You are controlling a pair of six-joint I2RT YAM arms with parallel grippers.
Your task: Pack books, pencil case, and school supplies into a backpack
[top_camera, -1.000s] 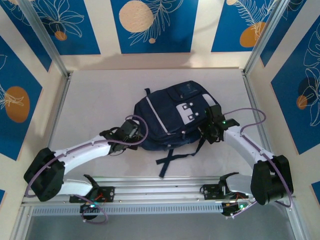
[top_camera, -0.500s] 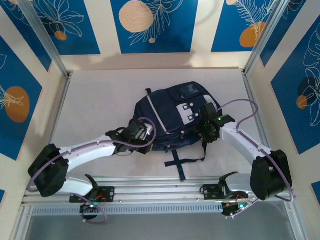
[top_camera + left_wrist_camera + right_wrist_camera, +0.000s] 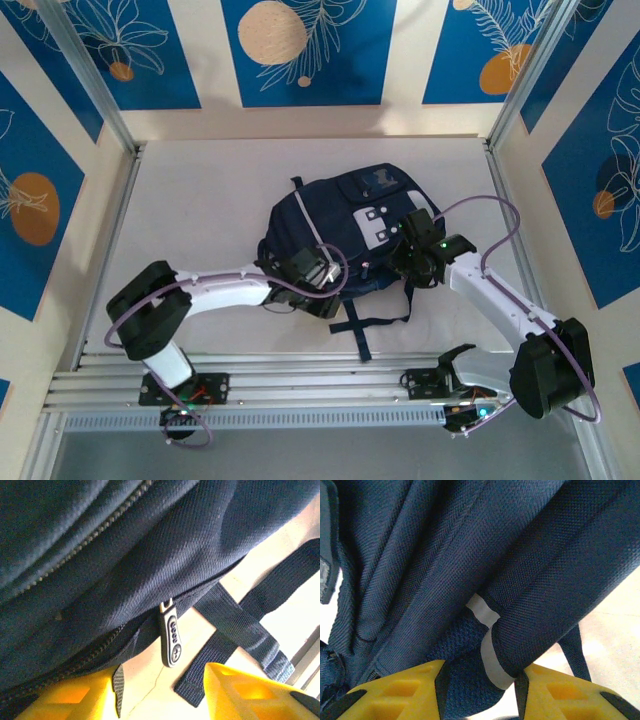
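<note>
- Backpack [image 3: 340,225]: navy, lying flat mid-table [image 3: 200,220], grey buckle patches facing up, dark straps [image 3: 357,325] trailing off its near edge towards the arm bases.
- Left gripper [image 3: 160,700]: at the pack's near edge, low over the table. Jaws partway open, nothing between the yellow fingers [image 3: 65,700] but a dark strap end and bare table.
- Zipper pull [image 3: 170,640]: grey tab hanging off the closed zipper line, just ahead of the left gripper's gap, not touched by either finger.
- Right gripper [image 3: 480,695]: pressed against the pack's right side, beside the buckle patches. Jaws parted partway.
- Pale stripe [image 3: 487,655]: on a fold of navy fabric that sits in the right gripper's gap and seems to touch both pads; can't tell whether the fold is actually pinched or just lying there.
- Pack's zippers look shut where visible.
</note>
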